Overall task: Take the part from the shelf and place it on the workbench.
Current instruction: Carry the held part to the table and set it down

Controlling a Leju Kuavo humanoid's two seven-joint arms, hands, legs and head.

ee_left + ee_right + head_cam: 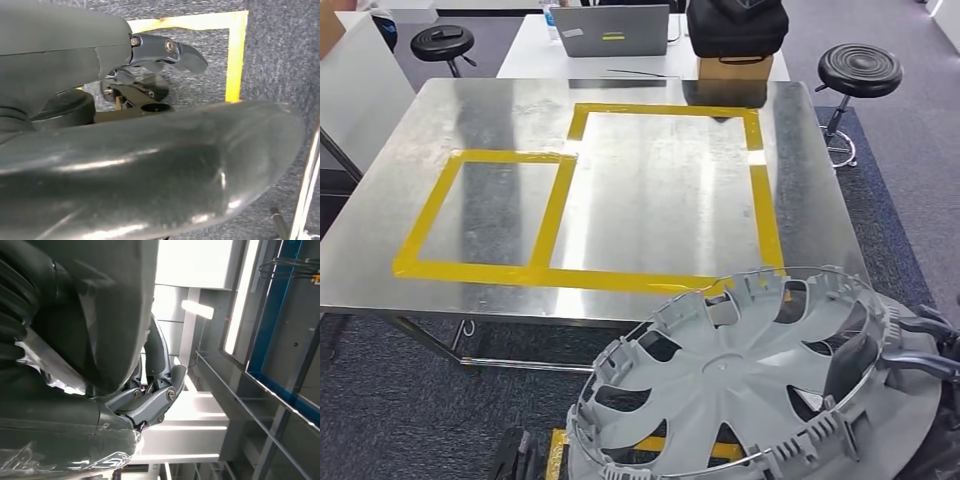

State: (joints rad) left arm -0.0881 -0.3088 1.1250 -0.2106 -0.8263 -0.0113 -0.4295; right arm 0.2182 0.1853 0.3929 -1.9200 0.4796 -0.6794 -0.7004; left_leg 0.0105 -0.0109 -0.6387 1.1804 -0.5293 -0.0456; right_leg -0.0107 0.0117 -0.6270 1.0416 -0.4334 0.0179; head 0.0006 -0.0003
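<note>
Part, a grey ribbed plastic wheel cover, sits gripped in your right hand near the shiny steel desk; left hand holds nothing, fingers apart.

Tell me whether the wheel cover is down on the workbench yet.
Not yet. The grey wheel cover is off the workbench, mostly over carpet at its near edge, its ribbed inner side up. The right hand grips its rim.

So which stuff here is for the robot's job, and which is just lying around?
For the job:
wheel cover, held by the right hand
metal workbench with yellow tape boxes

Just lying around:
laptop
black bag
cardboard box
two stools
</note>
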